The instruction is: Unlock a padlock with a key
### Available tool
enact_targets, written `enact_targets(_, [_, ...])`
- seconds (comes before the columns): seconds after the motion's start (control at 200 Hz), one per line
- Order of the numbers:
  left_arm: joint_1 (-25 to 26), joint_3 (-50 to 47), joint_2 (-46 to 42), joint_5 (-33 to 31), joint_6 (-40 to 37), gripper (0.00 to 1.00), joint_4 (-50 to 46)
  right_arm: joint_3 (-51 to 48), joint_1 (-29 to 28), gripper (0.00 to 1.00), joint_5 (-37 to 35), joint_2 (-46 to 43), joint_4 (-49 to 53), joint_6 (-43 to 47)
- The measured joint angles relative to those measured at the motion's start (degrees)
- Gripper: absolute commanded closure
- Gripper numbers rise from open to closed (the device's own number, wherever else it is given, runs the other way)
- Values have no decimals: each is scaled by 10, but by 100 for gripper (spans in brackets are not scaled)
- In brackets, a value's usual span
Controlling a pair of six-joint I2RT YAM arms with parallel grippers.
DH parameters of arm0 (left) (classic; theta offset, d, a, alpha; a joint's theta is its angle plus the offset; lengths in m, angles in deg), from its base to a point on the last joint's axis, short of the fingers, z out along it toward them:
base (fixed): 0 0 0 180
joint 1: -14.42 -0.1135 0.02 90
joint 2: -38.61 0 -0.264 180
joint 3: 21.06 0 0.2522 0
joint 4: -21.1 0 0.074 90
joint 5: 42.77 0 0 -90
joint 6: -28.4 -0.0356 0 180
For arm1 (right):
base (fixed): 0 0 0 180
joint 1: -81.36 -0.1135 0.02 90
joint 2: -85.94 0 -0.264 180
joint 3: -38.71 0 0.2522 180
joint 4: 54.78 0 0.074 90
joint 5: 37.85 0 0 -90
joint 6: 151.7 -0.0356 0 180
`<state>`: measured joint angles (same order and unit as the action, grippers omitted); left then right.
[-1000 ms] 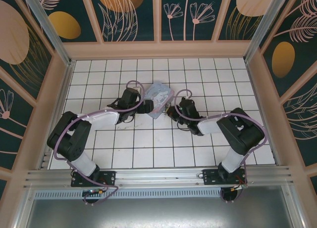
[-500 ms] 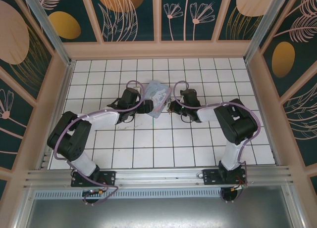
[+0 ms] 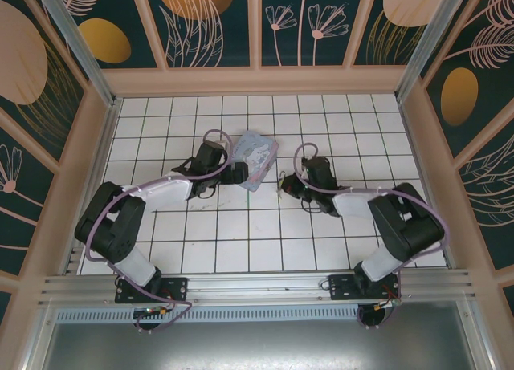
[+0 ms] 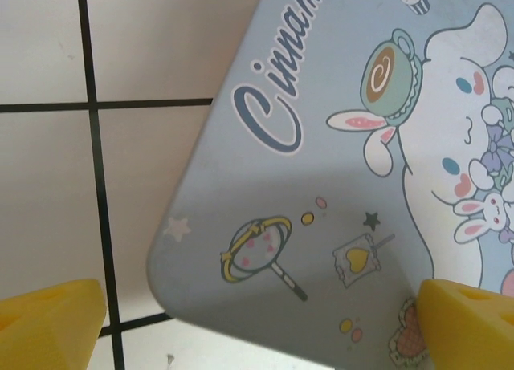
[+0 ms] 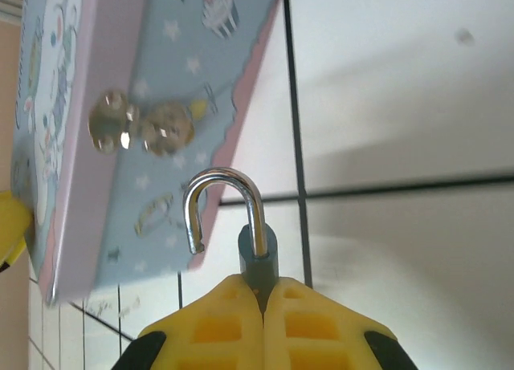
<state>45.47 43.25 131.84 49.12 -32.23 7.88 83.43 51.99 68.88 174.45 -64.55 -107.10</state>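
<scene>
White tiled floor (image 3: 241, 233), black grout, patterned walls around.
- Right gripper (image 5: 259, 288): yellow fingers pinched tight on tiny dark bluish padlock (image 5: 258, 254), lock body upright between tips.
- Right wrist view: thin metal shackle swung open, free end clear of body. Pastel blue-pink cartoon tin box (image 5: 152, 81) just beyond, apart from lock.
- Left gripper (image 4: 257, 326): jaws spread wide, straddling tin corner in left wrist view; contact unclear.
- Top view adds layout: left gripper at tin's left edge, right gripper just right of tin, lock too small to resolve.
</scene>
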Motion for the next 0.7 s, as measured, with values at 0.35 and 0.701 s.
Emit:
enact_targets(0.35, [0,14,-79,33,23,1,-75,-94,11,88,-32,-108,59,-36])
enact_targets(0.701, [0,59,-181,33,48,2,-121,-107,63,6,-63,-306,213,-27])
